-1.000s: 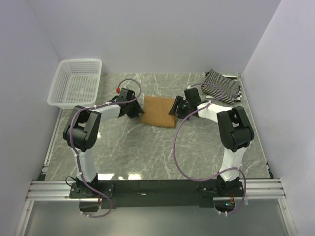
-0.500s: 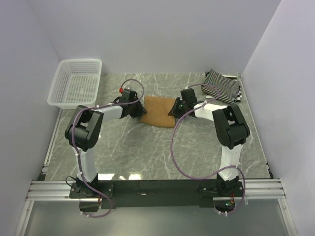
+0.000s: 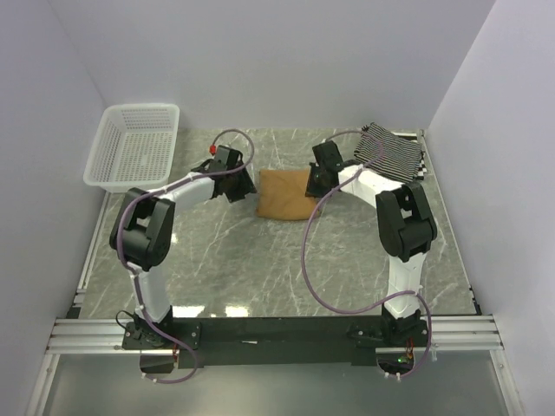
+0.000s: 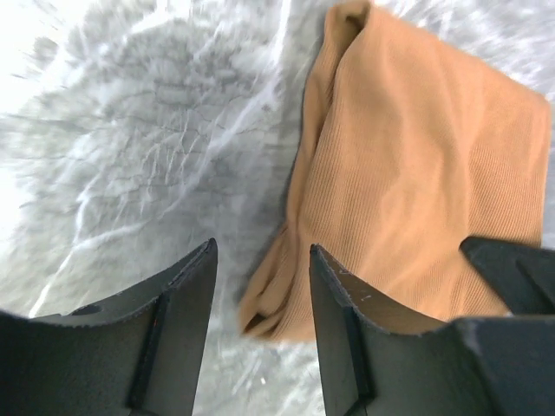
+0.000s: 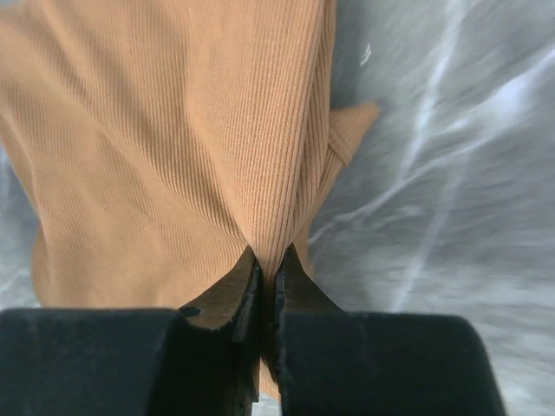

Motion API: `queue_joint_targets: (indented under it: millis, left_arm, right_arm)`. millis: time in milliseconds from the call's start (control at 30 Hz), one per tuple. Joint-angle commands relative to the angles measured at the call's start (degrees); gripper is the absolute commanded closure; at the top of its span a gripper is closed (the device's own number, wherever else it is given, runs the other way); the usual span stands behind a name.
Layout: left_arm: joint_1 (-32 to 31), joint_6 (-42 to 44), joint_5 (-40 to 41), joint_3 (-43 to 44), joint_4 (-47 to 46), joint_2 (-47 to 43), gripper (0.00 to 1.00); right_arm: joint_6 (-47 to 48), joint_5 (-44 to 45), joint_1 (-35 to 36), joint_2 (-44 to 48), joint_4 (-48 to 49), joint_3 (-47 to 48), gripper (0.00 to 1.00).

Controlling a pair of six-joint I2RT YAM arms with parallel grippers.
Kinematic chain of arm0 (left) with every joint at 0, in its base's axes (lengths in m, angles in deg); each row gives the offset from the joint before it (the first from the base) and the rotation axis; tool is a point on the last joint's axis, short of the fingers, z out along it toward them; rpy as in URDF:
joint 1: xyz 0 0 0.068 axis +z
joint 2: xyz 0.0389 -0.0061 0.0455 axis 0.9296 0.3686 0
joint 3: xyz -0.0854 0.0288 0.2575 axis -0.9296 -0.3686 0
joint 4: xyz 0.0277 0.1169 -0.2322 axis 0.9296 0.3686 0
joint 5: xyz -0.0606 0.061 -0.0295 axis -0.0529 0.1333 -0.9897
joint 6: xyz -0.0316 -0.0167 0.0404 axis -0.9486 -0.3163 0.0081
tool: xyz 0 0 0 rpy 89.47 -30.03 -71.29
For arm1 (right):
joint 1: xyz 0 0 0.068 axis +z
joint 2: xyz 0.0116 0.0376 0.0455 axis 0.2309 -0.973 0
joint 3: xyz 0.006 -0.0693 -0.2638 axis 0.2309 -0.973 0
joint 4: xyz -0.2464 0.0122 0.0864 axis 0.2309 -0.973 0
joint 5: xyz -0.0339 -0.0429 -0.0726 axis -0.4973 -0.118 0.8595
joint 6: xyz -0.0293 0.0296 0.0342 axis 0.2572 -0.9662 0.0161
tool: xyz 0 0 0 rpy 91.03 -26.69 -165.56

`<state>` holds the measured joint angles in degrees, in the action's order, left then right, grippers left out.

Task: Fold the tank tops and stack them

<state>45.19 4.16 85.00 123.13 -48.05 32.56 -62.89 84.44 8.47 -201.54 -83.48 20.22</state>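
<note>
The left arm (image 3: 139, 232) and right arm (image 3: 408, 227) are each built of white tubular links joined by bulky, rounded black joint housings, and both are bolted to a black base bar (image 3: 269, 333) set on silver aluminium rails. A thin grey-purple cable (image 3: 303, 256) runs in loose loops along each arm, and a small red tab (image 3: 209, 151) shows near the left wrist. The fingers (image 4: 178, 299) are matte black and wedge-shaped with bevelled inner faces.

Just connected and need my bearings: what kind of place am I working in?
Probably a lab test cell, not a home: plain white walls box in a marble-patterned table, an aluminium rail carries the arm bases, and a white mesh basket sits at the far left.
</note>
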Motion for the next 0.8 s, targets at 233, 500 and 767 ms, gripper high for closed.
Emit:
queue_joint_targets:
  millis: [233, 500, 767]
  left_arm:
    - [0.41, 1.08, 1.17, -2.27, 2.19, -14.45, 0.49]
    - [0.42, 0.73, -1.64, -9.65, -0.09, -19.11, 0.49]
    - [0.33, 2.04, -3.49, -12.04, -1.06, -19.56, 0.5]
  right_arm:
    - [17.2, 24.02, -0.38, -4.71, -17.35, 22.67, 1.0]
    - [29.77, 37.92, -0.99, -16.31, -27.19, 45.27, 1.0]
    - [41.98, 43.21, -3.71, -19.49, -22.29, 51.71, 1.0]
